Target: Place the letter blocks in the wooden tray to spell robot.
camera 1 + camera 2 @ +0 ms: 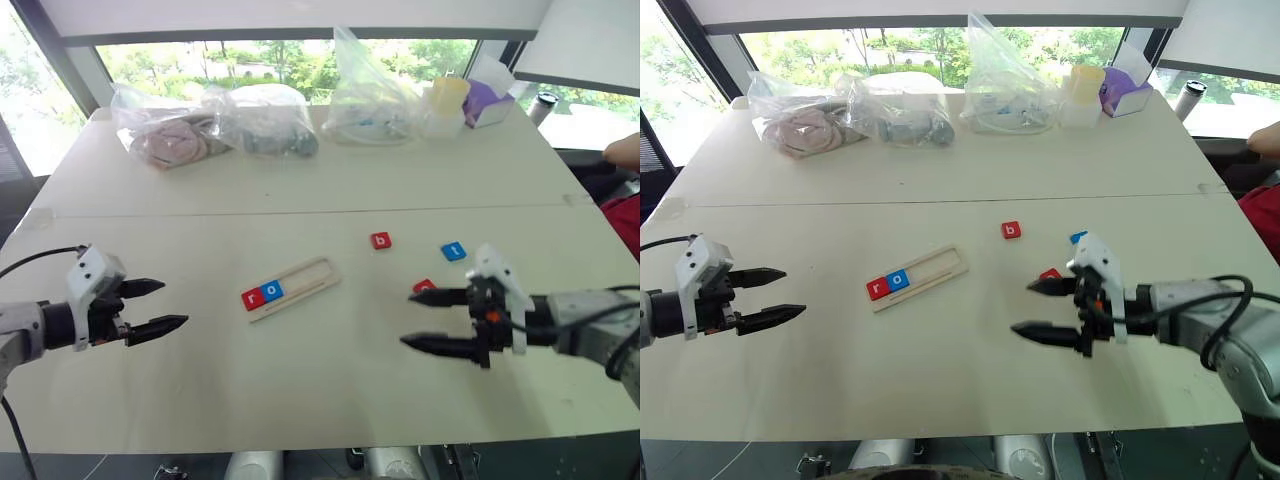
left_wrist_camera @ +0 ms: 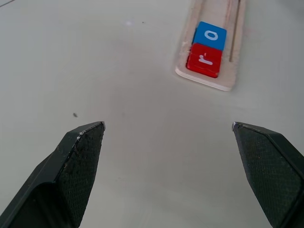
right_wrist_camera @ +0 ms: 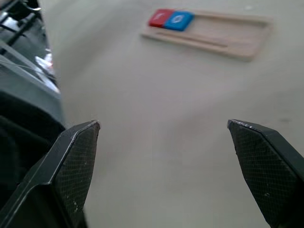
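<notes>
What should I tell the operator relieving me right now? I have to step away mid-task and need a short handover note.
Left gripper: open, empty, above the table left of the wooden tray.
Right gripper: open, empty, above the table right of the tray.
Done: red r and blue o sit side by side at the tray's left end.
Loose on the table: red b beyond the tray to its right; blue t further right; a third red tile, half hidden behind the right gripper's upper finger, letter not readable.
Left: place b, the second o, then t in the three free slots.
</notes>
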Controlling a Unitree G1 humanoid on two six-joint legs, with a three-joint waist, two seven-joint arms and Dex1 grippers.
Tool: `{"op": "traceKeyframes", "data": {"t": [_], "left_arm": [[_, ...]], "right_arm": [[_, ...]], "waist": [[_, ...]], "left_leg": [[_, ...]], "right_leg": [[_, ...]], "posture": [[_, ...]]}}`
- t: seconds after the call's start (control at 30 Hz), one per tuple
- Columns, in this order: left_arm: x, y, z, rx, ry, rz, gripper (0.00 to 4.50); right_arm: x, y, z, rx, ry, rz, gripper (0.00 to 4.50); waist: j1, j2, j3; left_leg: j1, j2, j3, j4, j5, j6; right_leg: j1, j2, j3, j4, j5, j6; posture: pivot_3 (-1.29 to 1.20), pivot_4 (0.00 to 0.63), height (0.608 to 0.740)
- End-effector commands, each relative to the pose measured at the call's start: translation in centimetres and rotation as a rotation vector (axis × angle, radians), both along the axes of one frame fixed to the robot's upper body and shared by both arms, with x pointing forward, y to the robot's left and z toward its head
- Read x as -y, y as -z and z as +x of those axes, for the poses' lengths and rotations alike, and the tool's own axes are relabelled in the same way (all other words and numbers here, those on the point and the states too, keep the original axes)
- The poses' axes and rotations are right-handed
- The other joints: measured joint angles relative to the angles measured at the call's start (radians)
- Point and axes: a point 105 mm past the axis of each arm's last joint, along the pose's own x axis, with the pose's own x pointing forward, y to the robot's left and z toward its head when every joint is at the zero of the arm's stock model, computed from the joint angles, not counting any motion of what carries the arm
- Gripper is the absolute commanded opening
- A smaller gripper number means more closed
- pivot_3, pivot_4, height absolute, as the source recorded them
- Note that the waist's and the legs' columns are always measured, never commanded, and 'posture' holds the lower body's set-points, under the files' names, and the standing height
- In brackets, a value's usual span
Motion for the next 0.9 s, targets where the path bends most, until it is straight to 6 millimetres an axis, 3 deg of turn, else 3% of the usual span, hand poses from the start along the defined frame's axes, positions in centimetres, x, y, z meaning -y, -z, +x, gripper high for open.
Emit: {"op": "traceKeyframes", "data": {"t": [0.03,0.17,0.27,0.47,0.63,0.77,0.9], "left_arm": [[0.6,-0.7,0.0,0.02,0.043,0.014,4.5],[1.1,-0.7,0.5,0.054,0.083,0.052,4.5],[2.8,0.5,1.7,0.104,0.14,0.079,4.5],[6.9,2.6,3.3,0.134,0.264,0.036,4.5],[8.1,4.3,4.5,0.164,0.303,0.117,4.5],[7.9,7.0,4.7,0.153,0.337,0.25,4.5],[9.2,7.5,4.3,0.118,0.342,0.159,4.5]], "right_arm": [[-0.3,-1.0,0.3,0.056,0.021,0.017,4.4],[-0.8,-1.4,0.4,0.071,0.013,0.026,4.4],[-2.8,-1.3,-1.0,0.026,-0.065,0.08,4.4],[-4.4,0.3,-1.9,0.012,-0.078,0.055,4.4],[-4.8,0.5,-2.2,0.022,-0.057,0.049,4.4],[-4.8,0.9,-2.2,0.022,-0.024,0.047,4.4],[-4.8,0.7,-1.8,0.038,0.008,0.054,4.4]], "waist": [[0.001,0.0,0.0],[0.003,0.0,0.0],[0.008,0.0,-0.001],[0.007,-0.001,-0.001],[0.003,-0.001,-0.001],[0.005,0.0,-0.003],[0.011,0.007,-0.009]], "left_leg": [[0.0,0.0,0.0,0.001,0.0,0.0],[0.0,0.0,0.0,0.003,0.0,0.0],[-0.001,0.0,0.0,0.003,0.0,0.0],[-0.002,-0.001,0.0,0.005,0.0,0.0],[-0.003,-0.001,0.0,0.009,0.0,0.0],[-0.002,0.0,0.0,0.009,0.0,0.0],[-0.001,-0.001,0.0,0.011,0.0,0.0]], "right_leg": [[0.0,0.0,0.0,0.0,0.0,0.0],[0.0,0.001,0.0,0.0,0.0,-0.002],[0.0,0.001,0.0,0.0,0.001,-0.001],[0.001,0.0,0.0,0.0,0.002,0.002],[0.001,0.001,0.001,0.0,0.003,0.003],[0.002,0.001,0.001,0.0,0.003,0.003],[0.005,0.0,0.001,0.0,0.002,0.003]], "posture": [[0.0,0.15,0.74],[0.0,0.15,0.74],[0.0,0.15,0.74],[0.0,0.15,0.74],[0.0,0.15,0.74],[0.0,0.15,0.74],[0.0,0.15,0.74]]}}
